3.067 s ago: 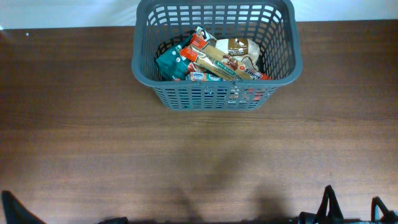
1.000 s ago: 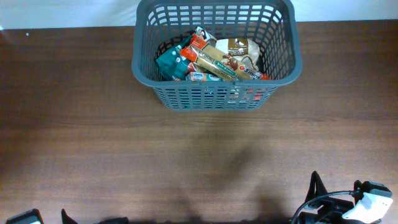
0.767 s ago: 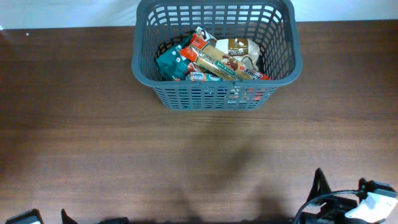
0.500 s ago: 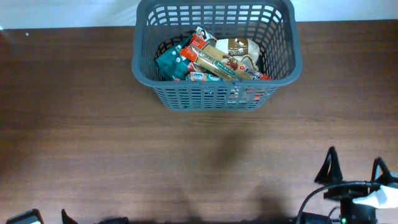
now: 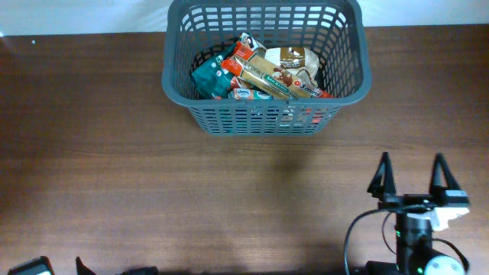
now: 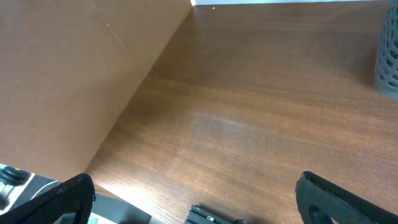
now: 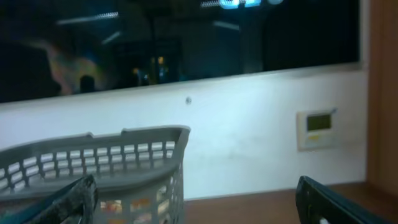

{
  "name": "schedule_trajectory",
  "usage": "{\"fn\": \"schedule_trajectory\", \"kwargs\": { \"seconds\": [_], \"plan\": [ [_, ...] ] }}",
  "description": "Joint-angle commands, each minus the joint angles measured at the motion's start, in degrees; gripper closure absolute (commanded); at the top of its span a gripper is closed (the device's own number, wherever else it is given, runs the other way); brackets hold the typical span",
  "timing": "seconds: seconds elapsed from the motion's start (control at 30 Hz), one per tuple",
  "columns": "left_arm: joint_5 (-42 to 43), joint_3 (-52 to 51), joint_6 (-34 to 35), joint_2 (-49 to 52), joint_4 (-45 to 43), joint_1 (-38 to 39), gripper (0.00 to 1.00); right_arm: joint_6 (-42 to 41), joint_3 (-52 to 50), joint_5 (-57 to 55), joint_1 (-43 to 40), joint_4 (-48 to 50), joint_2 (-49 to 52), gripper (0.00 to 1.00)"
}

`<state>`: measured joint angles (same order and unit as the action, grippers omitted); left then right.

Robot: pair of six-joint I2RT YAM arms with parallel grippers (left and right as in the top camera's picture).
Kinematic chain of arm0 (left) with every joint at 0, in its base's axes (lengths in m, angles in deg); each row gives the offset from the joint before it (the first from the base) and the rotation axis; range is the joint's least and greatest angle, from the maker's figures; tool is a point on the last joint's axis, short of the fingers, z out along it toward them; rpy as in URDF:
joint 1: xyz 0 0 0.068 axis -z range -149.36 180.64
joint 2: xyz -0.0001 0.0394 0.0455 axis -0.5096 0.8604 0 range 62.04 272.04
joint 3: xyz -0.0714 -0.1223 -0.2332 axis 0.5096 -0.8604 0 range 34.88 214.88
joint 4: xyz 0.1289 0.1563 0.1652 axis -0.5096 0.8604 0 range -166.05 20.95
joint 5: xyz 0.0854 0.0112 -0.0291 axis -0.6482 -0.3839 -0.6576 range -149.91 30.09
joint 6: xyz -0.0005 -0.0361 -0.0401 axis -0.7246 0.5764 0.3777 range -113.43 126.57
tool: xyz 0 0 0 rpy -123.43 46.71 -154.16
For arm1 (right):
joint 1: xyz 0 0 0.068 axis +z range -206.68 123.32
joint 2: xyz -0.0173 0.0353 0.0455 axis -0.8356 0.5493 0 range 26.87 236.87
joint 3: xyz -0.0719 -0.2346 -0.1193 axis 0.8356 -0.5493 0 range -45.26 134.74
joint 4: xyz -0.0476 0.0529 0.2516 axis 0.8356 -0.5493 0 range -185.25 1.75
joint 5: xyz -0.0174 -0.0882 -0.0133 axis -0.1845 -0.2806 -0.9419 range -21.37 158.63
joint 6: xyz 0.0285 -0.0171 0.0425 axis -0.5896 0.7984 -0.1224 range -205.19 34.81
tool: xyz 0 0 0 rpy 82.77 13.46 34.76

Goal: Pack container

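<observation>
Dark grey plastic: the container (image 5: 260, 120) is a large rectangular basket with rounded corners, walls cut into a lattice of upright slots, and a thick rolled rim.
Container place: at the far side of the wooden table (image 5: 114, 176), a little right of centre in the overhead view, resting flat on the tabletop.
Container long axis: runs left to right, along the table's far edge; the short sides face left and right.
Container facing: mouth straight up, one long slotted wall turned to the near side.
Contents: food packets heaped inside, below the rim. A teal packet (image 5: 210, 76) lies at the left, a tan bar wrapper (image 5: 267, 74) slants across the middle, and a brown-and-white pouch (image 5: 294, 61) lies at the right. Red and orange wrappers show between them and through the front slots.
Right gripper (image 5: 412, 160): near the table's front right, well apart from the container, fingers pointing to the far side. They are spread wide with nothing between them.
Right wrist view: the container (image 7: 93, 155) fills the lower left, seen side on against a white wall (image 7: 249, 149), between the two dark fingers.
Left gripper (image 6: 194, 183): fingers wide apart at the lower corners of its wrist view, holding nothing, bare wood beneath.
Left wrist view: one corner of the container (image 6: 388, 56) shows at the right edge.
</observation>
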<state>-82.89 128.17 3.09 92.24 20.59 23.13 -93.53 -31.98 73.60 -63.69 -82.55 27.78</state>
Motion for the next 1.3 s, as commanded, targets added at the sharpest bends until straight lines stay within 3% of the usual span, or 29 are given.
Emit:
{"fn": "schedule_trajectory", "kwargs": {
  "seconds": [0.0, 0.2, 0.53, 0.77, 1.27],
  "plan": [
    [-0.4, -0.2, -0.3, -0.2, 0.0, 0.2, 0.01, 0.4, -5.9, 1.1, 1.4, 4.4, -0.7, 0.01],
    [-0.4, -0.2, -0.3, -0.2, 0.0, 0.2, 0.01, 0.3, -13.0, 2.4, 2.8, 10.6, -0.7, 0.01],
    [-0.4, -0.2, -0.3, -0.2, 0.0, 0.2, 0.01, 0.4, -13.0, 2.1, 5.6, 4.9, -0.7, 0.01],
    [-0.4, -0.2, -0.3, -0.2, 0.0, 0.2, 0.01, 0.4, -13.0, 2.1, 5.6, -10.1, -0.6, 0.01],
    [-0.4, -0.2, -0.3, -0.2, 0.0, 0.2, 0.01, 0.4, -13.0, 1.9, 5.5, -9.6, -0.2, 0.01]
  ]
}}
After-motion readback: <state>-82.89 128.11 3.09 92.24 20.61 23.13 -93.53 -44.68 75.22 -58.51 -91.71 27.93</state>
